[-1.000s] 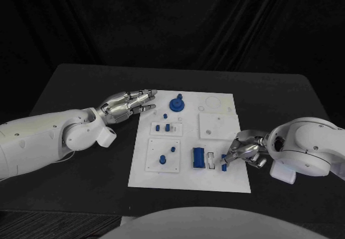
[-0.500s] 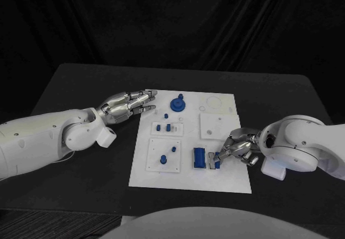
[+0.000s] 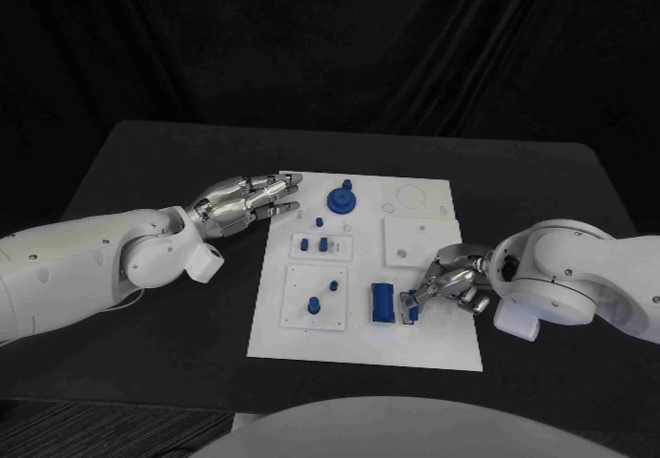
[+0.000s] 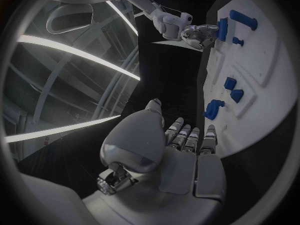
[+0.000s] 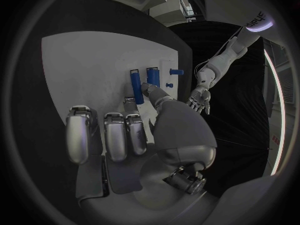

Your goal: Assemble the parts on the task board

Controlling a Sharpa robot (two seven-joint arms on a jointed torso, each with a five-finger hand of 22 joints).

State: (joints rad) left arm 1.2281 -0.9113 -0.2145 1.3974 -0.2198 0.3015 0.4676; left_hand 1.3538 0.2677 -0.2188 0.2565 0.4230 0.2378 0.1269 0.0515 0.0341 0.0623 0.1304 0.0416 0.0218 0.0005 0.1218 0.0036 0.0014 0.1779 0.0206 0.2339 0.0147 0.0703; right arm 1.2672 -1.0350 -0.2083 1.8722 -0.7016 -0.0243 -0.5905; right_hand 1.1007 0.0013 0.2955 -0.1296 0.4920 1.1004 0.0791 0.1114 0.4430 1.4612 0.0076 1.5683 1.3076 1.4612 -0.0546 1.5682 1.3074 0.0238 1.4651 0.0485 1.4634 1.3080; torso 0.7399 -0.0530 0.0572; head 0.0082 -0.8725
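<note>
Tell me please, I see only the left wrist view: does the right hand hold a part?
Observer: Yes. In the head view the right hand seems to pinch a small part.
Operator: Where exactly?
Observer: At the near right of the board, beside the long block.
Operator: And the rest of that hand?
Observer: In the right wrist view its other fingers are curled in, away from the part.
</note>
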